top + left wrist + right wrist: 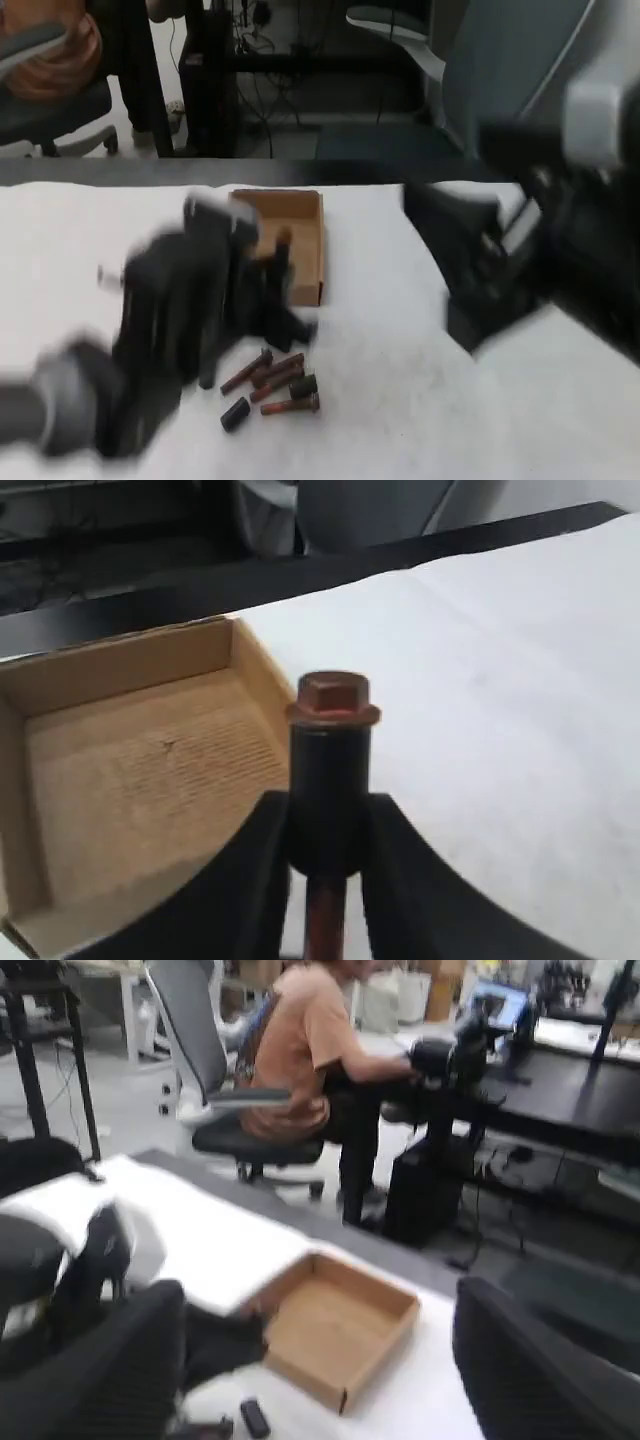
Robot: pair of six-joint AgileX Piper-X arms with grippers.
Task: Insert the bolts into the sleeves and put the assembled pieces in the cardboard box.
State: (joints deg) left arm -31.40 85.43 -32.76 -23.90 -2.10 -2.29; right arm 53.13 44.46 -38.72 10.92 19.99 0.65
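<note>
My left gripper [328, 825] is shut on a black sleeve [328, 780] with a copper bolt [333, 698] pushed through it, hex head up and shank showing below. It holds this piece beside the near right wall of the open cardboard box [130, 770]. In the high view the left gripper [272, 270] hangs at the box's [300, 235] left front side. Loose copper bolts [272, 374] and black sleeves [236, 413] lie on the white cloth in front of the box. My right gripper [320, 1305] is open, raised off to the right and facing the box [335, 1325].
White cloth [400, 400] covers the bench, with bare room at the front right. The right arm [520, 260] is over the right side. The bench's dark back edge [300, 170] runs behind the box. Office chairs and desks stand beyond.
</note>
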